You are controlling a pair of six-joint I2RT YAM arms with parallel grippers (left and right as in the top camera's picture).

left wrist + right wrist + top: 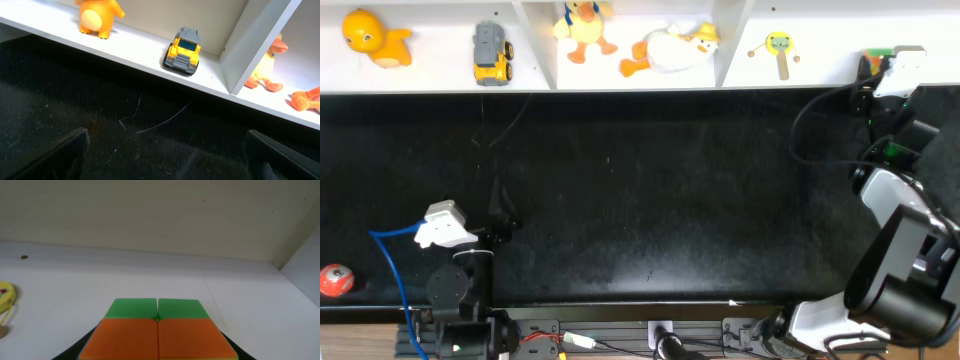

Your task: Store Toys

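Observation:
My right gripper (873, 70) is inside the far-right shelf compartment, shut on a colour cube (157, 330) with orange and green faces (876, 55). The cube hangs low over the white shelf floor (250, 295); I cannot tell if it touches. A yellow rattle (780, 48) lies in the same compartment, to the cube's left (5, 296). My left gripper (495, 230) is held up over the table's front left, open and empty (170, 165), facing the shelf. A red ball toy (335, 281) lies at the table's left edge.
The white shelf (640, 88) runs along the back of the black table. It holds an orange duck (375, 38), a yellow truck (184, 49), a yellow duck plush (583, 28) and a white duck plush (670, 50). A blue cable (390, 270) loops by the left arm.

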